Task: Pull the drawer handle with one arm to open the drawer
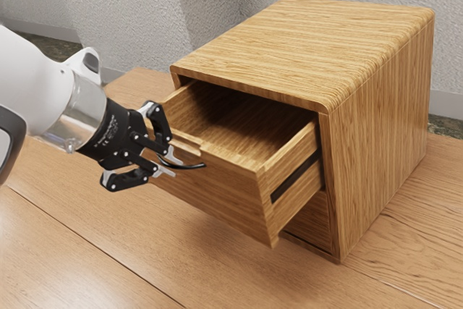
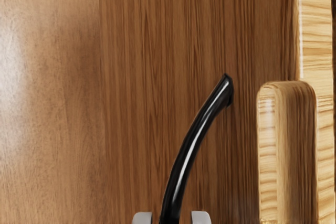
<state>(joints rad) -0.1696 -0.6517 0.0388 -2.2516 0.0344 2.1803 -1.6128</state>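
The drawer (image 1: 217, 197) stands well out of the cabinet (image 1: 325, 48), its wooden floor open to sight, while the cabinet sits on the tabletop (image 1: 108, 265). The arm reaches in from the exterior view's left, and the end effector (image 1: 169, 165) is open around the black handle (image 1: 189, 166) at the drawer's front. In the wrist view the curved handle (image 2: 195, 145) rises off the drawer front (image 2: 131, 77), with a grey pad (image 2: 142, 217) a little clear of it on either side.

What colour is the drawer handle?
The drawer handle is glossy black; the wrist view shows it best.
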